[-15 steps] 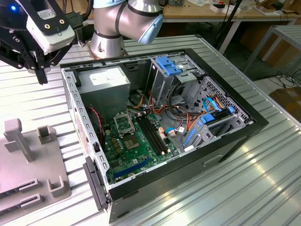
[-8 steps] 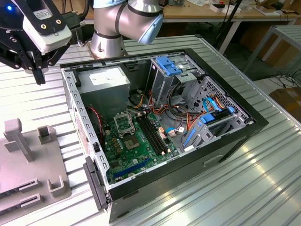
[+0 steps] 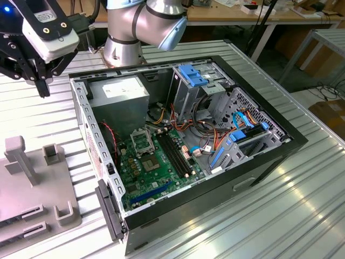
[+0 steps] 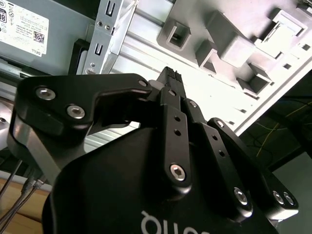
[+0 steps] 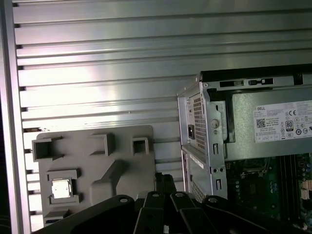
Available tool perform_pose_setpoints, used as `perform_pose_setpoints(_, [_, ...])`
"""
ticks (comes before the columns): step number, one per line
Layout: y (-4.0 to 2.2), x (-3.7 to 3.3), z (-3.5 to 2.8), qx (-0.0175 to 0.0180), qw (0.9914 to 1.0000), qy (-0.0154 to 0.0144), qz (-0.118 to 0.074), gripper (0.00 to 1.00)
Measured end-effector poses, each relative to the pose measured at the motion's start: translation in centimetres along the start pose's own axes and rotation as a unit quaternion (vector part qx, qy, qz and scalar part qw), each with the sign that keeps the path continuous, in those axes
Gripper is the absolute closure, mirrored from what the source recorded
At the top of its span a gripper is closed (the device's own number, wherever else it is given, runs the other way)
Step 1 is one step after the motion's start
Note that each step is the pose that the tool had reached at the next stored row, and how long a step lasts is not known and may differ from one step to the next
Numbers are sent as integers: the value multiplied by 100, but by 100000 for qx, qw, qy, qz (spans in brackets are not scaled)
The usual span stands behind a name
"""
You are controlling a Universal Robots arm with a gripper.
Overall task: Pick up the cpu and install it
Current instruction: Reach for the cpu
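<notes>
Over the table (image 3: 302,205), apart from the cpu (image 5: 61,187), the jaws point down, pressed together.

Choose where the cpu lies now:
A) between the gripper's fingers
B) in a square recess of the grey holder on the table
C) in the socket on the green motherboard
B: in the first wrist view the cpu sits in a square recess of the grey holder, outside the computer case.

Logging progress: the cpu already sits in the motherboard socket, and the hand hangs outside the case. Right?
No. The first wrist view shows the cpu in a recess of the grey holder beside the case, not in the socket. The hand does hang outside the case.
</notes>
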State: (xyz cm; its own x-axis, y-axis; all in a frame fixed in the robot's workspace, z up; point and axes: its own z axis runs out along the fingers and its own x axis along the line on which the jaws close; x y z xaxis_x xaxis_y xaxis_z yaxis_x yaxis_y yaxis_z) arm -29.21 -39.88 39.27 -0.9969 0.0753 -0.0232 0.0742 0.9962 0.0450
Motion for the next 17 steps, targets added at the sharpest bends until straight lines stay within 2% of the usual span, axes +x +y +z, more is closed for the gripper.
perform_pose_setpoints(17, [-7, 87, -2, -2, 100000, 3, -2, 90])
